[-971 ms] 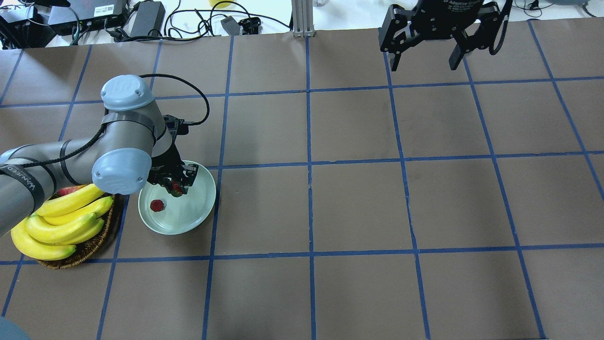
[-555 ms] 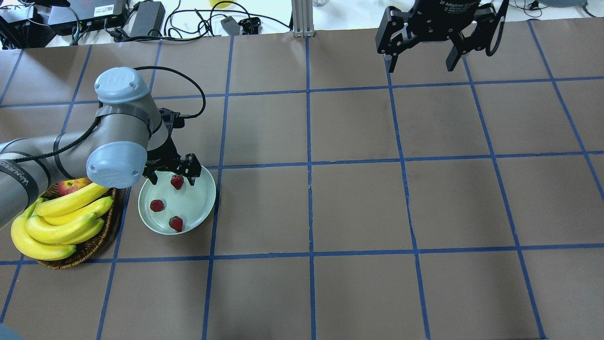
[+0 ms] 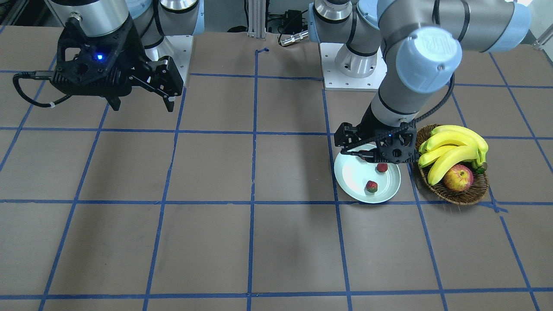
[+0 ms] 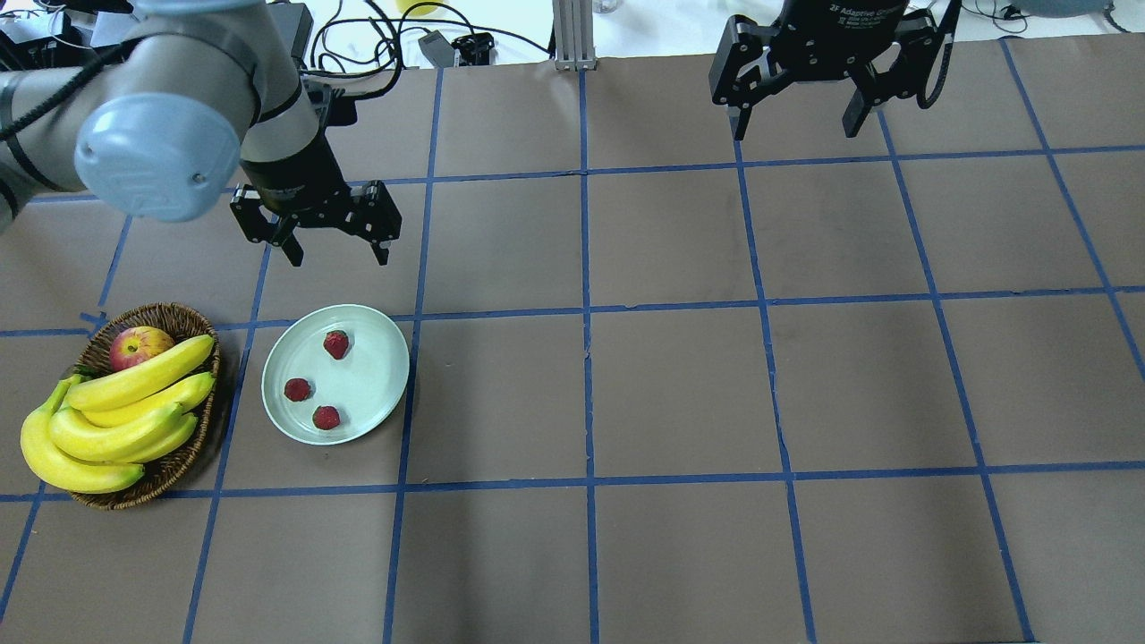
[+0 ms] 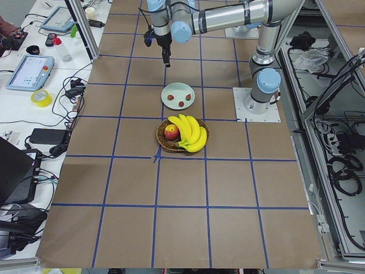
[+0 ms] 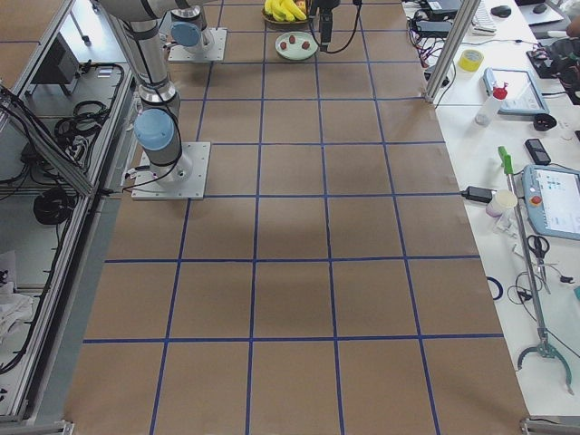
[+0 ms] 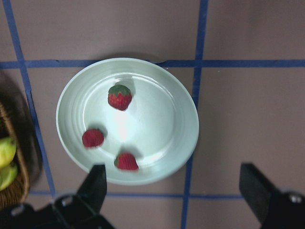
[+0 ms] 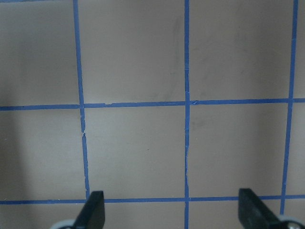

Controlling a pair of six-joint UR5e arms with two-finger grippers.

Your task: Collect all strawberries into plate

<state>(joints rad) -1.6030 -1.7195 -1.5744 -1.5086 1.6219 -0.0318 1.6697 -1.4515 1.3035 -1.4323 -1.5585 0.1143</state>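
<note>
Three strawberries [image 4: 336, 343] [image 4: 297, 389] [image 4: 326, 418] lie in the pale mint plate [image 4: 371, 380] next to the basket. The left wrist view shows all three, [image 7: 119, 97] [image 7: 93, 138] [image 7: 127, 161], on the plate [image 7: 157, 119]. My left gripper [image 4: 339, 259] is open and empty, raised well above the plate's far side; its fingers frame the left wrist view [image 7: 172, 169]. My right gripper [image 4: 795, 130] is open and empty, high over the far right of the table. It also shows in the front-facing view [image 3: 142, 106].
A brown wicker basket [image 4: 170, 313] left of the plate holds a bunch of bananas [image 4: 125, 402] and a red-yellow apple [image 4: 139, 344]. Cables and boxes lie beyond the table's far edge. The brown table is marked with blue tape squares.
My left gripper opened, left a strawberry on the plate, then rose up and away toward the far side. All three strawberries now show uncovered. The right gripper barely shifted.
</note>
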